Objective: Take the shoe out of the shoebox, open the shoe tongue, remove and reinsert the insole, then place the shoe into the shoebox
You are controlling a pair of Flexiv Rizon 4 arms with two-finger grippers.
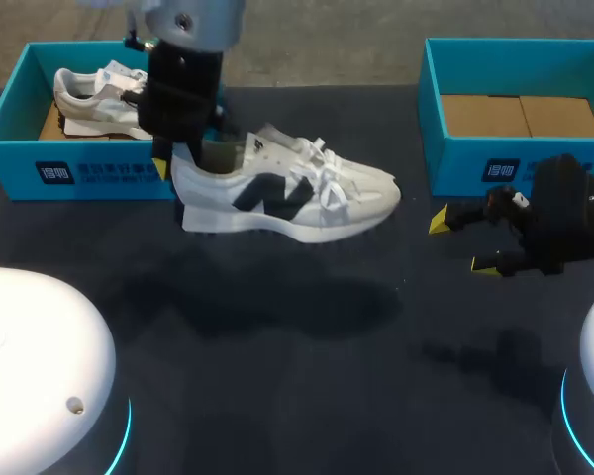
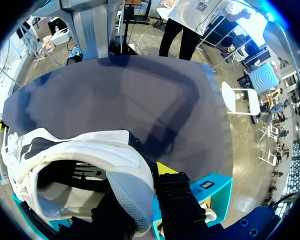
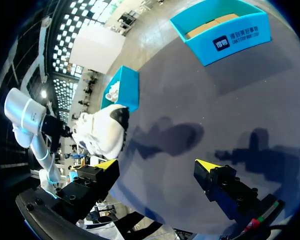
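Table (image 1: 307, 396), dark, under white shoe (image 1: 297, 193)

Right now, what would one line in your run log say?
left gripper: shut on shoe heel, held above table | right gripper: open, empty | left shoebox: second shoe inside | right shoebox: no shoe
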